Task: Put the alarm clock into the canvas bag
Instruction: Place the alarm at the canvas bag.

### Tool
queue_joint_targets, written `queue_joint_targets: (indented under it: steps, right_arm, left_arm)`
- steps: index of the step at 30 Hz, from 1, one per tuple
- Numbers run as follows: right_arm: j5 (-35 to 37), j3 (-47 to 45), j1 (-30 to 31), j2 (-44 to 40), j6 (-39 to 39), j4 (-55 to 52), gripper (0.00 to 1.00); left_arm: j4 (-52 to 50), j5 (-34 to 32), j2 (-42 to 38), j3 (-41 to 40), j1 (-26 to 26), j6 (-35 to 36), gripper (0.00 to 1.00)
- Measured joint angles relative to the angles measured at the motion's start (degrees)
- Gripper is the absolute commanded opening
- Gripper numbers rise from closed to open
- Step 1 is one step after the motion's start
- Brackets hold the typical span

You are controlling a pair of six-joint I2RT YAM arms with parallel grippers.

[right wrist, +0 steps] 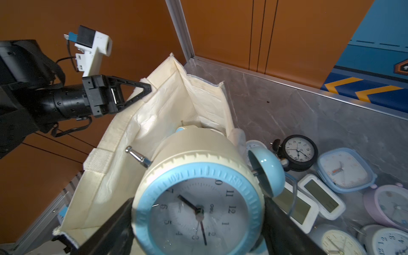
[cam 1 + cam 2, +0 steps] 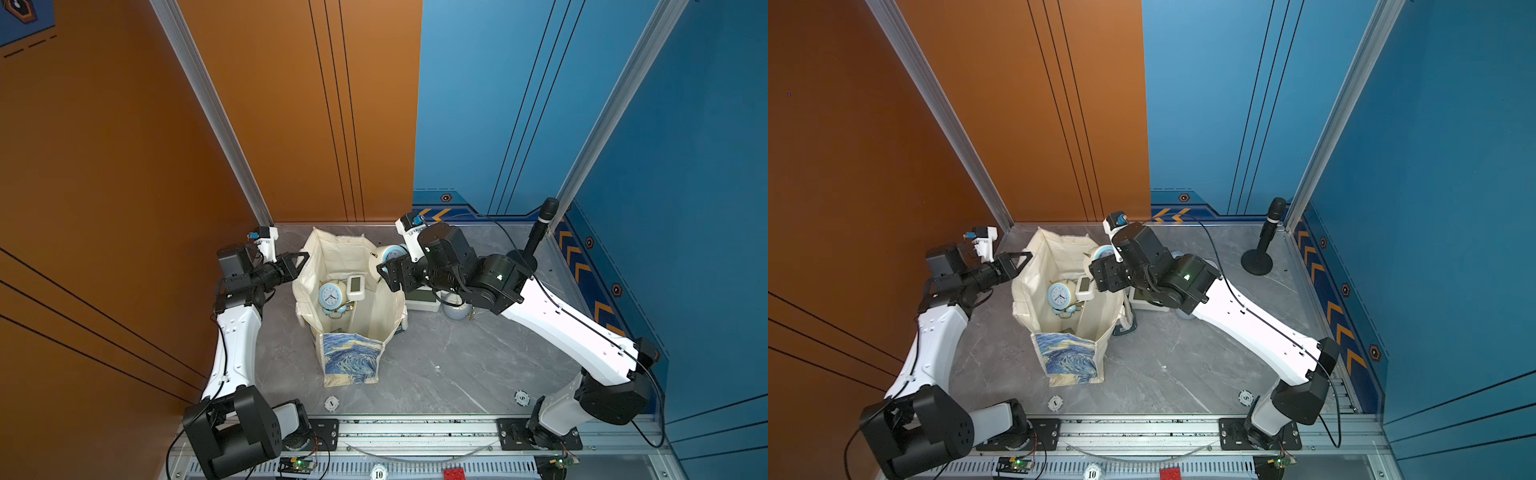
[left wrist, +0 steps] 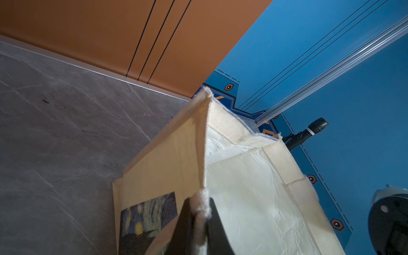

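The cream canvas bag (image 2: 332, 249) with its starry-night print (image 2: 351, 359) stands open at the table's back left. My left gripper (image 2: 305, 254) (image 3: 199, 204) is shut on the bag's left rim, holding the mouth apart. My right gripper (image 2: 380, 270) (image 1: 198, 223) is shut on a cream-and-blue twin-bell alarm clock (image 1: 198, 194) (image 2: 1102, 251), held at the bag's right rim over the opening. Inside the bag lie a blue round clock (image 2: 330, 296) and a white digital clock (image 2: 355, 286).
Several more clocks crowd the table right of the bag, under my right arm: a black round one (image 1: 299, 152), a blue square one (image 1: 344, 170), white digital ones (image 1: 320, 196). A microphone on a stand (image 2: 1268, 232) is at the back right. Two chips (image 2: 331, 402) (image 2: 522, 398) lie near the front edge.
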Motion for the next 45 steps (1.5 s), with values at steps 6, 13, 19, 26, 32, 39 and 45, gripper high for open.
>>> queue_joint_targets:
  steps: [6, 13, 19, 26, 32, 39, 45]
  right_arm:
    - [-5.2, 2.2, 2.2, 5.0, 0.0, 1.0, 0.66]
    - [-11.3, 4.5, 3.8, 13.2, 1.1, 0.2, 0.66]
    - [-16.4, 4.8, 4.4, 18.0, 2.8, -0.9, 0.65]
    - [-20.8, 5.5, 5.7, 23.7, 4.9, -2.1, 0.64]
    - [-24.1, 8.6, 6.1, 29.2, 5.7, -4.2, 0.64]
    - [-24.9, 12.7, 6.2, 35.7, 5.7, -9.0, 0.65]
    - [-23.8, 17.1, 6.3, 39.8, 5.0, -14.3, 0.69]
  left_arm:
    - [0.0, 0.0, 0.0, 0.0, 0.0, 0.0, 0.0]
    - [0.0, 0.0, 0.0, 0.0, 0.0, 0.0, 0.0]
    - [0.0, 0.0, 0.0, 0.0, 0.0, 0.0, 0.0]
    - [0.0, 0.0, 0.0, 0.0, 0.0, 0.0, 0.0]
    - [0.0, 0.0, 0.0, 0.0, 0.0, 0.0, 0.0]
    - [0.0, 0.0, 0.0, 0.0, 0.0, 0.0, 0.0]
    - [-0.1, 0.0, 0.0, 0.0, 0.0, 0.0, 0.0]
